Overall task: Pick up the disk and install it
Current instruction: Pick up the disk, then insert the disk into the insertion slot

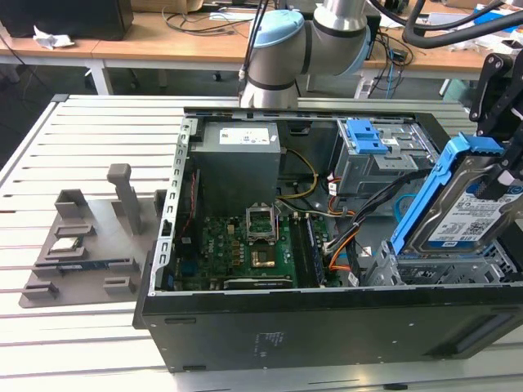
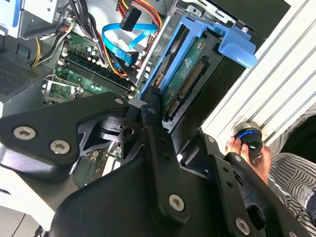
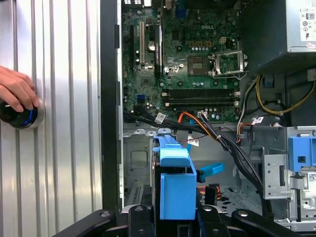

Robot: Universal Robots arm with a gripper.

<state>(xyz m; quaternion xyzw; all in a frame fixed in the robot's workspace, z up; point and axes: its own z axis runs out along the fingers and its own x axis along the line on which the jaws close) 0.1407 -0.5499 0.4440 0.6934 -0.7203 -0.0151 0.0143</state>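
Note:
The disk, a silver-grey drive with a printed label in a bright blue carrier frame, hangs tilted on edge over the drive bay at the exterior view's right end of the open computer case. My gripper is shut on its upper edge. In the second wrist view the disk shows its connector edge past my black fingers. In the first wrist view the blue frame sits between my fingers above the bay floor.
Inside the case are the motherboard, a grey power-supply box, a second blue carrier in the upper bay and loose cables. A grey fixture tray lies at the exterior view's left. A person's hand rests on a button.

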